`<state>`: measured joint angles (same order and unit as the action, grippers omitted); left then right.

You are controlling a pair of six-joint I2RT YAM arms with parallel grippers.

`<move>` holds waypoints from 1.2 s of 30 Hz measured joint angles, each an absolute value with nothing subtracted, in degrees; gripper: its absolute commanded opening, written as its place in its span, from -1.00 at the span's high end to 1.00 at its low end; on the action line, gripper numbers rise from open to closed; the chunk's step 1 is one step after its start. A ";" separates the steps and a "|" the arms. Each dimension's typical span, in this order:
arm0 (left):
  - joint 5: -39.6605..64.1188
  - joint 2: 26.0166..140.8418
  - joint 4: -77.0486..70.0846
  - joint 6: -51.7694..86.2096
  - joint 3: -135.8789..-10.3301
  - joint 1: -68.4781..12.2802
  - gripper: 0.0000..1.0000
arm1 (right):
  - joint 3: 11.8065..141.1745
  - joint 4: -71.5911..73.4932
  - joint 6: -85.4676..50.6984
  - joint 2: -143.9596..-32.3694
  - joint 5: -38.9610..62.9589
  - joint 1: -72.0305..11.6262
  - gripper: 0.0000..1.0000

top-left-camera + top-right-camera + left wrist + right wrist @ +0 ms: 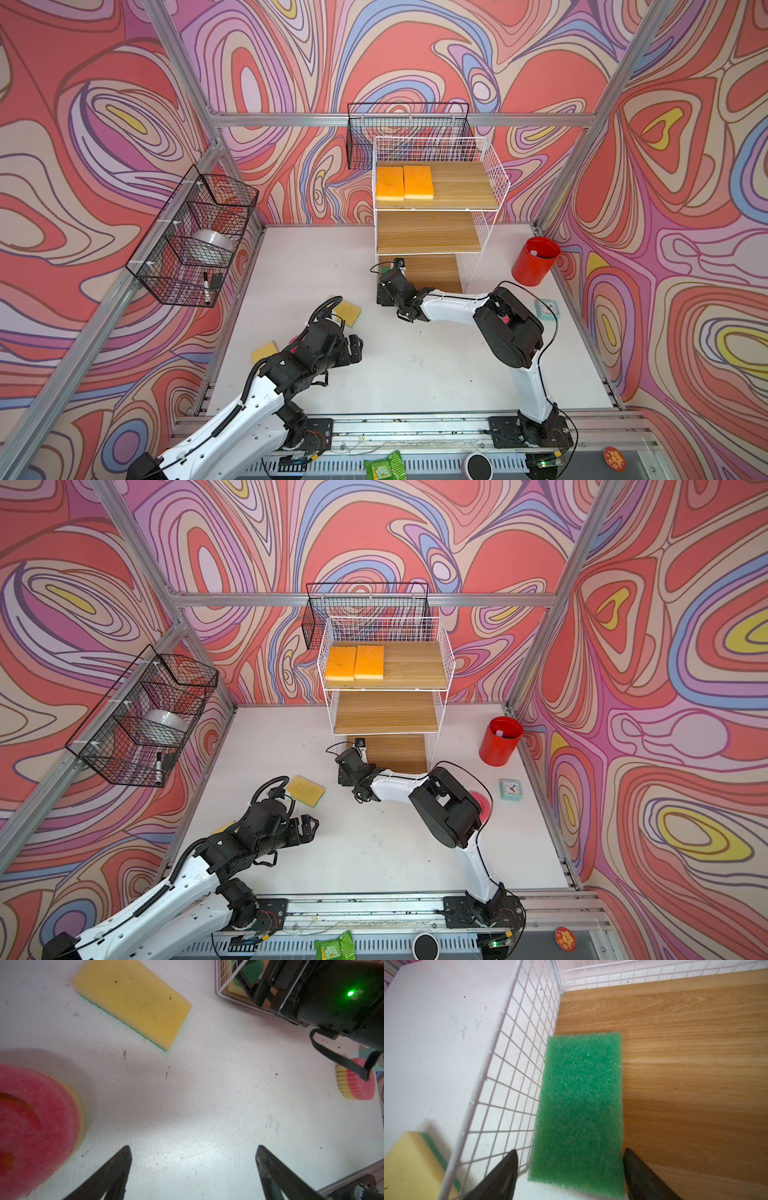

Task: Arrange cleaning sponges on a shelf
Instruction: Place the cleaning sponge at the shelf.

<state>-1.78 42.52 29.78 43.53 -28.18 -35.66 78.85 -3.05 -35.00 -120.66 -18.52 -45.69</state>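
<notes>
A white surface [415, 365], scuffed and flecked with dark specks, lies inside an aluminium frame [291, 119], walled with swirling pink, red and lilac wallpaper [415, 50]. On the left wall hangs a black wire basket [174, 291] — in it a pale round thing [212, 245] and a black marker [206, 286]. A second black wire basket [361, 141] hangs on the back wall. A red cup [534, 262] stands upright near the right rear corner; a mint-green clock [510, 789] lies along the same side, nearer the front. Past the front rail lie a green packet [384, 465], a round dark-topped thing [478, 465] and a red disc [614, 458].
</notes>
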 measured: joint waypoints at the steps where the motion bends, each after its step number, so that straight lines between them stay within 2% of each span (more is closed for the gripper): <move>1: -1.78 42.54 29.78 43.53 -28.18 -35.66 -0.89 | 78.85 -3.16 -34.98 -120.66 -18.52 -45.69 -0.72; 15: -2.46 42.50 30.68 43.70 -28.18 -35.66 -0.89 | 77.28 -0.49 -34.59 -120.64 -16.69 -45.43 -0.63; 19: -2.74 42.52 31.16 43.81 -28.45 -35.66 -0.89 | 75.90 0.93 -34.63 -120.22 -15.66 -45.43 -0.44; 21: -2.92 42.52 31.64 43.94 -29.23 -35.64 -0.89 | 75.02 1.52 -34.57 -119.79 -15.42 -45.43 -0.42; 27: -3.53 42.52 32.18 43.94 -31.75 -35.64 -0.88 | 74.19 1.87 -34.17 -118.67 -15.38 -45.45 -0.63; 36: -5.02 45.32 34.61 43.92 -35.92 -35.62 -0.89 | 72.55 2.20 -33.26 -115.48 -15.46 -45.45 -0.71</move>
<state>-5.02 45.32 34.61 43.92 -35.92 -35.62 72.55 2.20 -33.26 -115.48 -15.46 -45.45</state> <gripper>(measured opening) 0.944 0.847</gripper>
